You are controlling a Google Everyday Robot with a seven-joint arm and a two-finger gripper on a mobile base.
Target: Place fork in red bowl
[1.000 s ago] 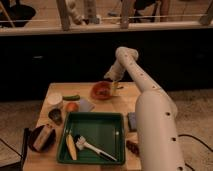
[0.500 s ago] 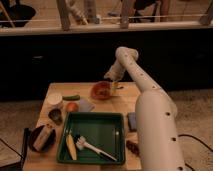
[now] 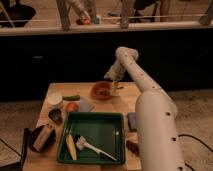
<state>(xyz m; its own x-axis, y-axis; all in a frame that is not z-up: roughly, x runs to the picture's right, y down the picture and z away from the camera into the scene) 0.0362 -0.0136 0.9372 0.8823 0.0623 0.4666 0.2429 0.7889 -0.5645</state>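
Observation:
The red bowl (image 3: 102, 91) is a small orange-red bowl at the back middle of the wooden table (image 3: 125, 102). My gripper (image 3: 114, 85) is at the end of the white arm, right at the bowl's right rim. A thin dark piece (image 3: 119, 88) pokes out beside it, and I cannot tell if it is the fork. A white utensil with a bristly head (image 3: 93, 147) lies in the green tray (image 3: 114, 131); it may be a fork or a brush.
A yellow item (image 3: 71, 146) lies in the tray. To the left are a white cup (image 3: 54, 99), a green vegetable (image 3: 71, 97), an orange fruit (image 3: 71, 106), a small dark cup (image 3: 55, 115) and a dark round dish (image 3: 36, 143). A blue sponge (image 3: 131, 120) lies to the right.

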